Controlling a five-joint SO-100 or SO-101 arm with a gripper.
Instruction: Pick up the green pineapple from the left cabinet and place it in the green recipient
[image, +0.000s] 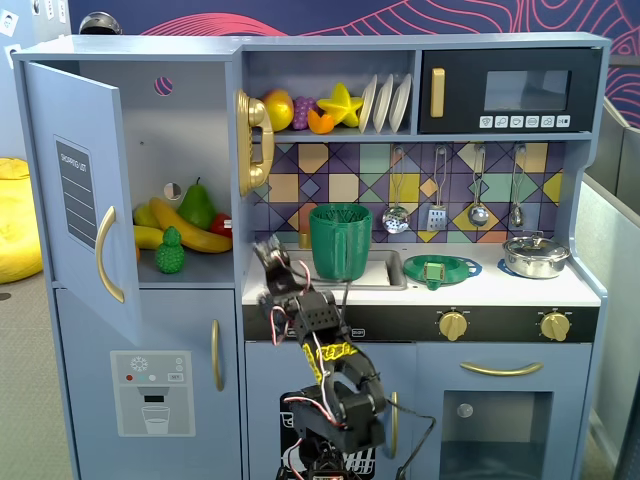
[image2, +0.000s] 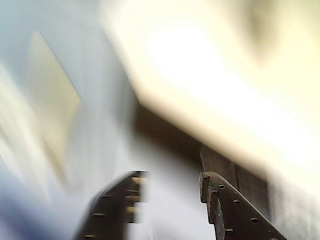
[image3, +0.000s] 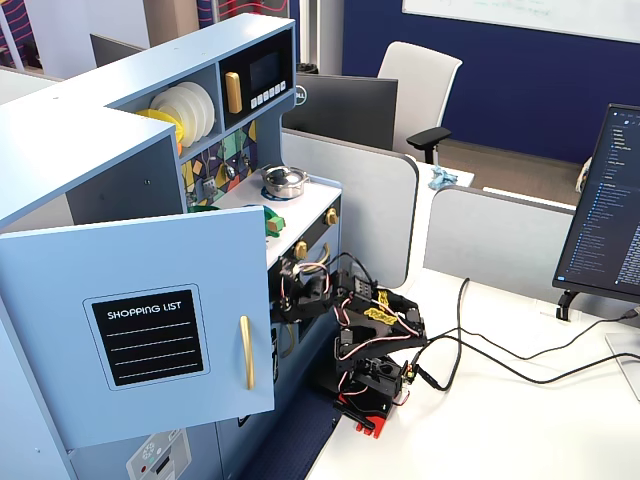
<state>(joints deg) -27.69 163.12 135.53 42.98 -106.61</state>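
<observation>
The green pineapple (image: 170, 252) stands upright in the open left cabinet (image: 185, 120), in front of bananas and a darker green pear. The cabinet's door (image: 75, 190) is swung wide open; in another fixed view the door (image3: 150, 330) hides the inside. The tall green recipient (image: 340, 240) stands in the sink. My gripper (image: 270, 250) is raised in front of the counter edge, between the cabinet and the recipient, touching neither. In the blurred wrist view the gripper (image2: 172, 185) is open with nothing between the jaws.
A shallow green dish (image: 437, 270) and a steel pot (image: 536, 256) sit on the counter. A gold toy phone (image: 255, 140) hangs beside the cabinet opening. Fruit and plates fill the upper shelf. The arm's base (image3: 375, 390) stands on a white desk with cables.
</observation>
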